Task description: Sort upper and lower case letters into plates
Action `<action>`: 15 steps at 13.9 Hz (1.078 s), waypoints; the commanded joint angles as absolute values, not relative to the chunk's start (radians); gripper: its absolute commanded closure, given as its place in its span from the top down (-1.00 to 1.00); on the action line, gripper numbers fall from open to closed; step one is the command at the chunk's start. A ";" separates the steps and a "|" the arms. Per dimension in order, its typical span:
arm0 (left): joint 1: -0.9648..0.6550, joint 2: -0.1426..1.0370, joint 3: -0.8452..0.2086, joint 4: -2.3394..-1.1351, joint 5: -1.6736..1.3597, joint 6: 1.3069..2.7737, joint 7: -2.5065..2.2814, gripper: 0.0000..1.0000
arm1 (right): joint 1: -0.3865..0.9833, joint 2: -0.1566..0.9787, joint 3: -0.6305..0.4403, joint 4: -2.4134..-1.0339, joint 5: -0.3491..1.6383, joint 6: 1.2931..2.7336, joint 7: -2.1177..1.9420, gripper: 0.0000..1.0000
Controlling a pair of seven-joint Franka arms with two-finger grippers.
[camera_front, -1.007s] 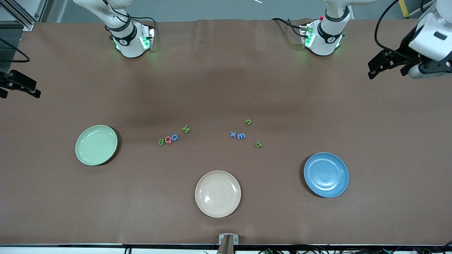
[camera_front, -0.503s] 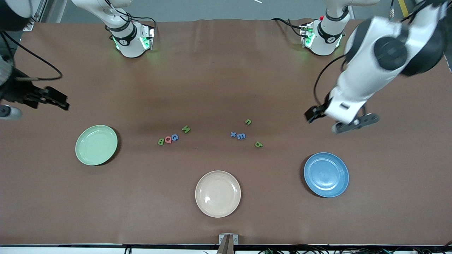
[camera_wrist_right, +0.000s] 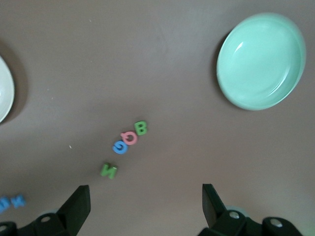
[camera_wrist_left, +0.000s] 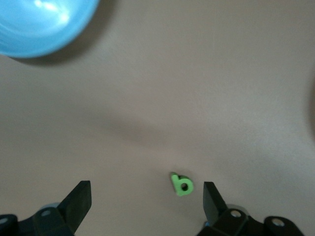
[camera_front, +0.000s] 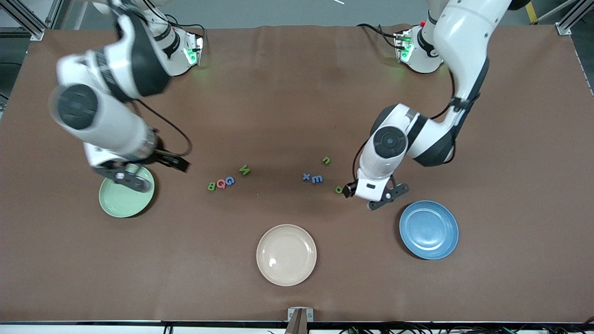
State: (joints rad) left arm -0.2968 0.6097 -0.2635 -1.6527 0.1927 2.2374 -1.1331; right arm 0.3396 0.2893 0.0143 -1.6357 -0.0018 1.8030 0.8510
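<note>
Front view first. Shows both arms swung in from the counter's two ends within the last second. Puts the left claw low over the green lowercase letter, just beside the blue plate. Puts the right claw over bare counter between the mint plate and the row of capitals, blurred with speed. Suggests sorting about to start: no letter lifted, both plates bare, the cream plate bare too. Leaves three more small letters loose near the green one.

Left wrist view next. Finds the left claw spread wide and holding nothing, with the green lowercase letter lying flat between the jaws but nearer one finger. Looks like a thick, soft foam cut-out with a round hole. Catches the glossy rim of the blue plate at the frame's edge.

Right wrist view last. Finds the right claw equally wide and holding nothing. Shows the row of capitals, green, pink and blue, touching in a slanted line, and a green N slightly apart. Shows the mint plate smooth, shallow and rimmed, well apart from the capitals. Calls for more travel before any grasp.
</note>
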 commanded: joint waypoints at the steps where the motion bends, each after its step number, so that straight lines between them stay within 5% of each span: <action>1: -0.372 0.741 -0.252 -1.530 0.215 2.249 -1.256 0.95 | 0.411 0.313 0.006 -1.777 0.011 1.986 1.052 1.00; 8: -0.383 0.819 -0.253 -1.520 0.215 2.318 -1.289 0.43 | 0.488 0.373 0.006 -2.035 0.124 2.415 1.132 1.00; 15: -0.387 0.824 -0.253 -1.543 0.213 2.309 -1.290 -0.15 | 0.531 0.459 0.006 -2.034 0.124 2.464 1.158 0.93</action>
State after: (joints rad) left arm -0.3821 0.8190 -0.2532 -1.5442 0.1944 2.3140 -1.2684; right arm 0.5115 0.4531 0.0149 -2.0337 0.1019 2.4535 1.1494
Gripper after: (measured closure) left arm 0.489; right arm 0.018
